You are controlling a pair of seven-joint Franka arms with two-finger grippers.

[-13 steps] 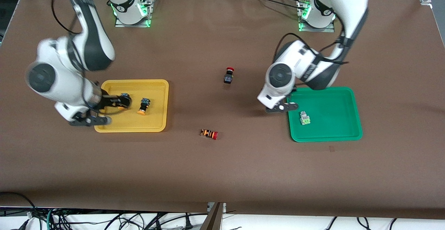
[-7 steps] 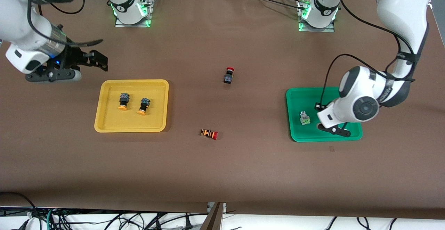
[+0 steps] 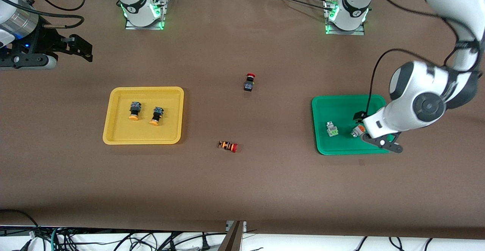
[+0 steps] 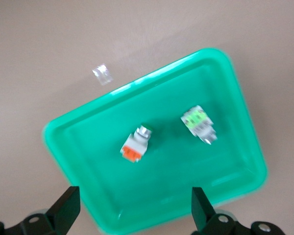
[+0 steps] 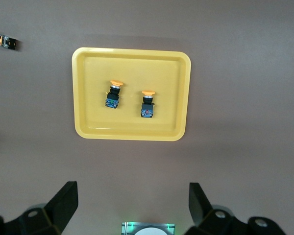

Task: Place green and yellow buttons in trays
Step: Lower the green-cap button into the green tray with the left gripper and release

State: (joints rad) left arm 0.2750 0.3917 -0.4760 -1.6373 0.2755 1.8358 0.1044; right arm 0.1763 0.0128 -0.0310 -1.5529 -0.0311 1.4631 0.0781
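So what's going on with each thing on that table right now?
Yellow tray: holds two yellow-capped buttons lying side by side.
Green tray: holds the light-green button and the orange-capped button, apart.
Black red-capped switch: on the bare table.
Striped switch: on its side on the table.
Left hand: open, over the green tray.
Right hand: open, empty.

No readable text, label, brand, number or sign is showing on anything in these views.

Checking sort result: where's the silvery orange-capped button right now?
In the front view, the silvery orange-capped button lies in the green tray at the left arm's end, beside the light-green button, with the open left gripper above it.
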